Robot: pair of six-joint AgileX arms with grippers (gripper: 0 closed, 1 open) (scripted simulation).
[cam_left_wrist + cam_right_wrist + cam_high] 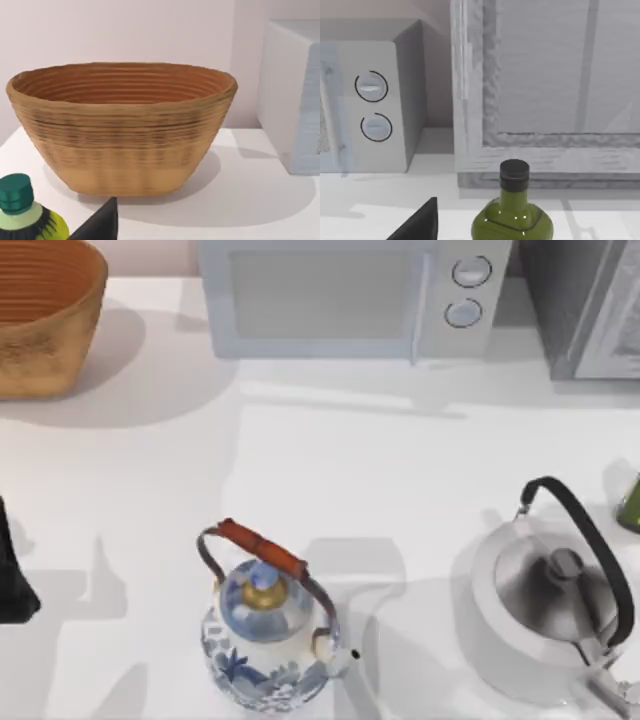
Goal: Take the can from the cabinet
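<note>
both grippers sit low at the near edge of the table with nothing visibly held, and how far either is open i cannot tell: the left gripper (100, 225) appears as a dark wedge in its own wrist view, beside a green-capped bottle (20, 210) and facing the woven basket (122, 127), while the right gripper (420, 222) appears the same way in its wrist view, next to an olive-green bottle (512, 212). straight ahead of the right wrist camera stands the cabinet (545, 75), just beside the microwave (350, 295) at the back right of the table, and its front looks closed, a pale panel with a frame around it. the can is not visible anywhere, so i judge it is inside, behind that door. this looks like the very start of the task, before any reach. the next move likely belongs to the right arm, which is nearest: go past the olive-green bottle and the steel kettle (555, 600) without knocking them, find the door's edge or handle, and open it. the patterned teapot (265, 625) stands near the middle front, well clear of that path.
</note>
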